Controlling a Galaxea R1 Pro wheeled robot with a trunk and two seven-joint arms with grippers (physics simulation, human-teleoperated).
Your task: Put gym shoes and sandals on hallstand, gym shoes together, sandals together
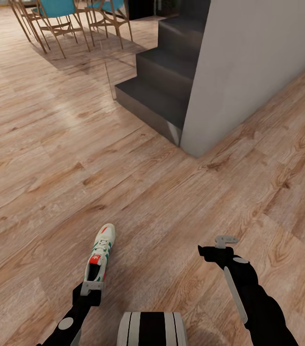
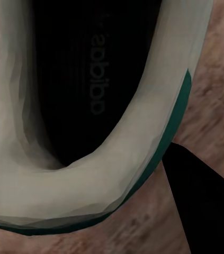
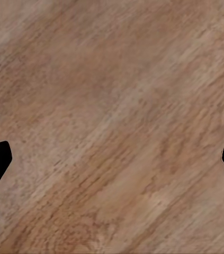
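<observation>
Gym shoe [image 1: 101, 255] heel clamped in my left gripper [image 1: 91, 287] above corridor floor [image 1: 171, 192]; right gripper [image 3: 112, 159] spread, empty.

Right under my end effector is a gym shoe [image 2: 117, 180]. I look down into its dark inside, past its pale padded rim with a green edge. One black finger [image 2: 207, 206] sits just beside it, over the wood floor [image 2: 217, 106].

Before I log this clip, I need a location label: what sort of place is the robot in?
Probably a home interior, an open hall beside a dining area: wood-plank floor, dark stairs against a grey wall, and teal chairs beyond. A gym shoe is at the left gripper.
</observation>
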